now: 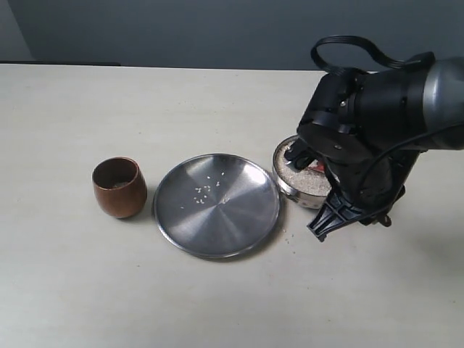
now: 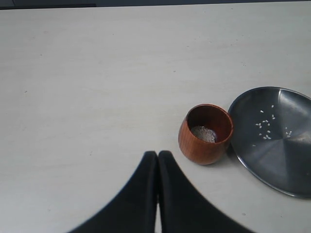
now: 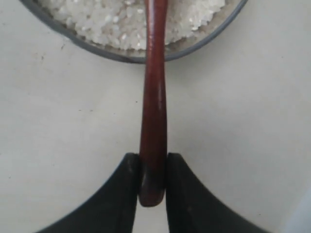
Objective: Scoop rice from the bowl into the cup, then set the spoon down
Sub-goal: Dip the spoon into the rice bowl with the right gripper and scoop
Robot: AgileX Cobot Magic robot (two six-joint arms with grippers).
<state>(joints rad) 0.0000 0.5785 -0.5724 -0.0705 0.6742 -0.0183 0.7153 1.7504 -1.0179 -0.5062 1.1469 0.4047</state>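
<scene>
The right end effector (image 3: 153, 177) pinches the end of the wooden spoon (image 3: 153, 107), whose handle reaches over the rim of the steel bowl (image 3: 112, 56) into the rice (image 3: 92, 19). The left end effector (image 2: 157, 162), fingers pressed together on nothing, is high over the table, well away from the wooden cup (image 2: 204, 143). The cup holds a little rice and stands just beside the grain-flecked steel plate (image 2: 286, 165) on the tabletop (image 2: 97, 73).

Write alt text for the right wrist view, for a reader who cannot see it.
The black right gripper pinches the tail end of a dark reddish-brown wooden spoon, whose slim handle crosses the thin rim of a small shiny steel bowl and lies over fine white rice. A pale tabletop lies underneath.
</scene>
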